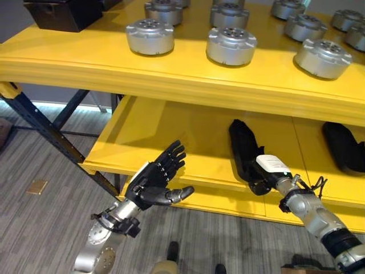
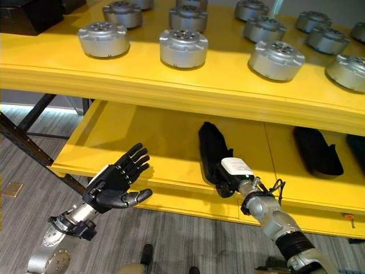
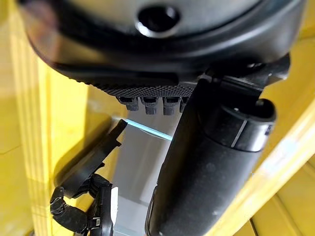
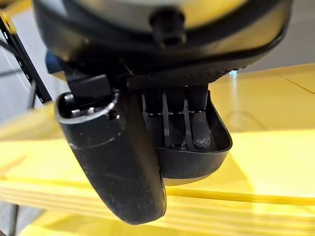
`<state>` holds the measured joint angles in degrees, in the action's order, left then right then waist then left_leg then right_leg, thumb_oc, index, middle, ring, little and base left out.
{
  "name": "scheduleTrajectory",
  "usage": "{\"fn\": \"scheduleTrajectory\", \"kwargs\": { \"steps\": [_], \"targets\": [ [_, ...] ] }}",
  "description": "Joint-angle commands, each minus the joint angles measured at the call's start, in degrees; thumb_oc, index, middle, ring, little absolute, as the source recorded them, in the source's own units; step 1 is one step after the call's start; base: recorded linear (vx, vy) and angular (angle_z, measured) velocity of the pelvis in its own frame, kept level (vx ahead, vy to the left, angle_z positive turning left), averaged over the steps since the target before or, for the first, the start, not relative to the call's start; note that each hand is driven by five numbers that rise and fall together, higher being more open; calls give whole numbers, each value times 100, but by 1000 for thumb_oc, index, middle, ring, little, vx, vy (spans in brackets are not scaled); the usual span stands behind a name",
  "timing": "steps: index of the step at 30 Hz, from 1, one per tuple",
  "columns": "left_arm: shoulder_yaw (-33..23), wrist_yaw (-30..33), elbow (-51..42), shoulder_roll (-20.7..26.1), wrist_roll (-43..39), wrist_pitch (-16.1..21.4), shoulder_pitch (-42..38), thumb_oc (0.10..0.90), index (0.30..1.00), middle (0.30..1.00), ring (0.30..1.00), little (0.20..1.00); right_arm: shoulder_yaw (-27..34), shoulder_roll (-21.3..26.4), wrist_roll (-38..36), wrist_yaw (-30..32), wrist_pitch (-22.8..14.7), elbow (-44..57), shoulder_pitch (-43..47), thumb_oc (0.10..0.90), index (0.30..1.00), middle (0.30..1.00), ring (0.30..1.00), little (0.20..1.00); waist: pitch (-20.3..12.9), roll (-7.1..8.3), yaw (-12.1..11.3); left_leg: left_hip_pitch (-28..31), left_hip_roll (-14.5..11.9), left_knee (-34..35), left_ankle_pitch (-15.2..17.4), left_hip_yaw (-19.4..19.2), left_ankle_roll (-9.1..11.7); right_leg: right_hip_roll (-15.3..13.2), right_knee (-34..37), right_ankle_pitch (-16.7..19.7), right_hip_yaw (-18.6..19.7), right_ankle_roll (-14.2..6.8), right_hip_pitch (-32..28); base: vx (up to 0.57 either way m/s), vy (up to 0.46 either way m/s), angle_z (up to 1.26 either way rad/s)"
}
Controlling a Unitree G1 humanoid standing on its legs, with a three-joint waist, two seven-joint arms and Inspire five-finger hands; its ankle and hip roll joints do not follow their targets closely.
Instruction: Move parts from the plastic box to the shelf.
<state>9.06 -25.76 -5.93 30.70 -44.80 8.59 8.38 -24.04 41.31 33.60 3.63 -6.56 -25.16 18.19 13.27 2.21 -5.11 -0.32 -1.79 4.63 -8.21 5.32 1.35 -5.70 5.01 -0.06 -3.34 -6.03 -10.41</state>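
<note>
Nearest the robot, at about 7 o'clock, the left hand (image 1: 153, 181) hangs in the air just off the front edge of the lower shelf (image 1: 171, 134). Palm up, fingers (image 1: 171, 158) straight and spread toward the shelf, thumb (image 1: 173, 196) out to the side. Nothing in it, touching nothing.

At about 5 o'clock, the right hand (image 1: 258, 173) reaches in over the lower shelf's front edge. White cover on its back. Its fingers (image 1: 242, 142) lie straight and close together, inside a black tray that it holds over the yellow board, pointing toward 12 o'clock. In the right wrist view the fingers (image 4: 189, 123) run straight ahead in a row with the thumb (image 4: 115, 157) beside them; the tray's wall between them. Whether the tray rests on the board or hangs just above it I cannot tell.

Further right on the same board, at about 3 o'clock, a dark flat piece (image 1: 342, 145) lies well apart from the right hand.

Beyond and above, from 10 to 2 o'clock, the upper shelf (image 1: 85, 60) carries the parts (image 1: 231, 45): round silver metal discs with rings of holes in their tops, standing flat in rows, apart from one another. Several are cut off by the far edge.

At 11 o'clock, on the far left corner of the upper shelf, sits a black box (image 1: 63, 14), just beside the nearest left part (image 1: 149, 36) but not touching it.
</note>
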Motion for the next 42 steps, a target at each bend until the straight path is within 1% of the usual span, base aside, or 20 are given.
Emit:
{"fn": "scheduleTrajectory", "kwargs": {
  "steps": [1,2,4,5,8,13,14,20,21,24,28,32,35,42],
  "targets": [
    [-41,-319,-581,147,-311,364,-596,900,1000,1000,1000,1000,-97,306,-125,427,256,45,1374,400,300,300,300,300,-126,-52,-69,278,-192,-128,905,-226,39,-40,-589,-202,-254,98,643,-127,-68,11],
    [-37,-366,-576,177,-377,362,-697,900,1000,1000,1000,1000,-159,365,-182,438,342,-173,1632,400,300,300,300,300,-15,-92,-102,156,-179,-160,885,-209,44,-39,-630,-210,-256,111,739,-154,-70,11],
    [-22,-403,-587,214,-441,364,-819,900,1000,1000,1000,1000,-225,413,-244,518,458,-442,1870,400,300,300,300,300,125,-141,-138,22,-164,-169,839,-184,48,-32,-644,-198,-251,128,843,-161,-58,11],
    [-14,-405,-600,230,-437,379,-876,900,1000,1000,1000,1000,-242,448,-262,556,446,-595,1983,400,300,300,300,300,193,-165,-150,-35,-156,-170,816,-177,48,-26,-649,-190,-245,135,888,-137,-52,14],
    [22,-396,-643,270,-480,352,-1028,900,1000,1000,1000,1000,-368,542,-403,653,559,-1021,2336,400,300,300,300,300,387,-229,-194,-200,-135,-162,744,-148,54,1,-655,-175,-246,166,1014,-126,-62,12],
    [46,-458,-682,271,-447,331,-1062,900,1000,1000,1000,1000,-439,560,-525,751,602,-1339,2504,400,300,300,300,300,484,-265,-225,-295,-123,-193,711,-122,55,11,-678,-177,-258,196,1074,-40,-37,0],
    [75,-485,-720,279,-441,288,-1097,900,1000,1000,1000,1000,-458,577,-598,797,647,-1561,2593,400,300,300,300,300,543,-287,-250,-354,-116,-235,708,-111,57,16,-699,-181,-275,215,1110,-25,-47,2],
    [111,-484,-737,286,-497,246,-1133,900,1000,1000,1000,1000,-509,599,-567,871,607,-1746,2655,400,300,300,300,300,598,-307,-262,-416,-111,-271,702,-116,59,23,-707,-171,-286,224,1154,-13,-24,1],
    [109,-511,-739,306,-473,215,-1140,900,1000,1000,1000,1000,-545,654,-529,876,660,-1787,2730,400,300,300,300,300,650,-321,-261,-458,-103,-287,697,-122,58,36,-700,-162,-261,230,1186,-33,-45,0],
    [126,-489,-753,360,-492,271,-1178,900,1000,1000,1000,1000,-562,769,-537,870,719,-1850,2870,400,300,300,300,300,743,-349,-246,-541,-113,-328,689,-136,65,44,-731,-169,-246,248,1261,-52,-38,-4],
    [81,-510,-784,385,-535,277,-1155,900,1000,1000,1000,1000,-553,887,-507,883,760,-1924,2877,400,300,300,300,300,797,-367,-226,-583,-109,-340,679,-155,69,51,-753,-175,-244,259,1308,-23,-13,-3],
    [85,-558,-790,387,-537,270,-1146,900,1000,1000,1000,1000,-521,938,-577,879,705,-1993,2844,400,300,300,300,300,813,-364,-213,-597,-110,-347,683,-173,64,54,-762,-171,-233,260,1332,0,0,0],
    [87,-576,-804,401,-521,287,-1154,900,1000,1000,1000,1000,-517,992,-580,753,637,-2006,2845,400,300,300,300,300,816,-353,-207,-607,-111,-352,687,-185,66,51,-763,-172,-242,261,1329,0,0,0],
    [24,-618,-827,404,-502,223,-1080,900,1000,1000,1000,1000,-422,1018,-482,617,678,-1870,2479,400,300,300,300,300,767,-312,-139,-508,-157,-354,696,-248,61,46,-796,-178,-218,253,1268,0,0,0]
  ]
}}
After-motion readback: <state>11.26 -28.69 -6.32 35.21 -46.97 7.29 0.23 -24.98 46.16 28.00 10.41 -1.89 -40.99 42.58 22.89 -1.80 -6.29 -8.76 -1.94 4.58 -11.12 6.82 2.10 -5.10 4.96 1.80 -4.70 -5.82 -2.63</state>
